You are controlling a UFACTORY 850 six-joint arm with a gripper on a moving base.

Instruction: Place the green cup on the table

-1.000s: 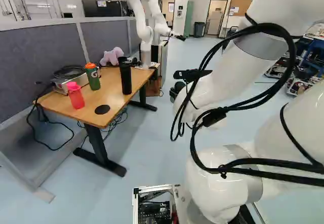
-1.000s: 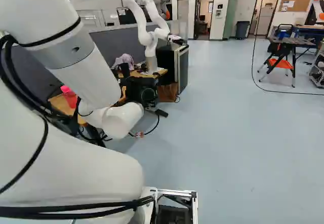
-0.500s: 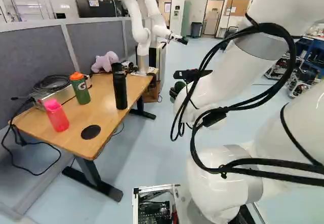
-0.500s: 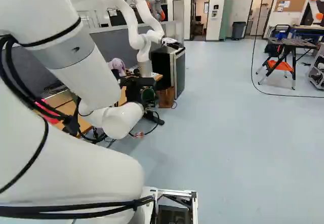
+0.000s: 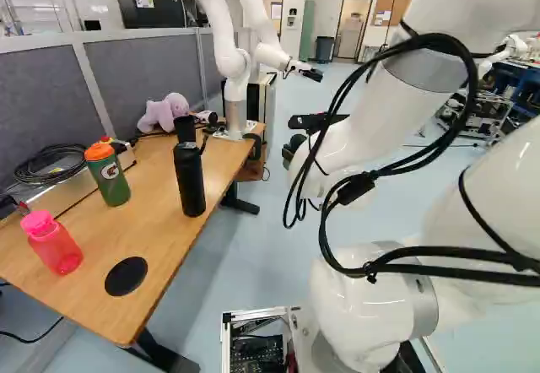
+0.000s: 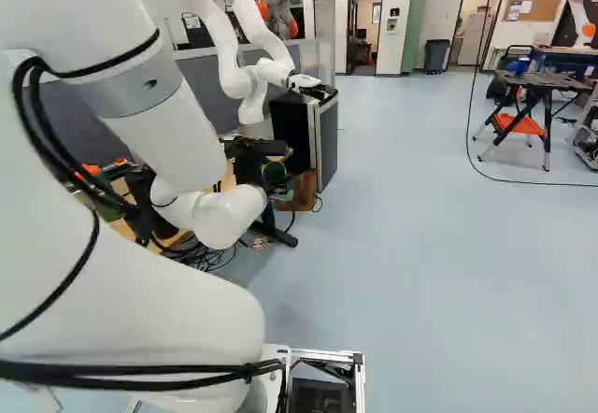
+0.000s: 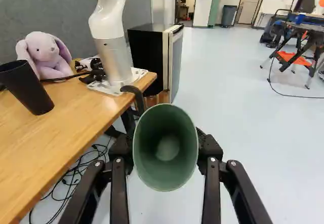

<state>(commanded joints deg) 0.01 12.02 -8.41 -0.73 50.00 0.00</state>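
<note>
In the right base view my gripper (image 6: 260, 166) is partly hidden behind the arm's wrist, with the green cup (image 6: 275, 173) at it. The wrist view has the gripper (image 7: 166, 150) shut on the green cup (image 7: 166, 165), one finger on each side, and the cup's open mouth facing the camera. The wooden table (image 7: 76, 122) lies beside the held cup, its near edge a short way off; the cup hangs over the floor. In the left base view the table (image 5: 169, 238) stands left of the arm.
On the table are a pink bottle (image 5: 56, 246), a green bottle with orange lid (image 5: 108, 179), a black bottle (image 5: 190, 183), a black cup (image 7: 28, 87) and a plush rabbit (image 7: 45, 54). Another robot (image 7: 112, 46) stands at its far end, before a black cabinet (image 7: 152, 51). Cables lie below.
The base has moved: the table looms larger and has slid across the left base view. My arm has shifted slightly against its lowest joint, carrying the cup with it.
</note>
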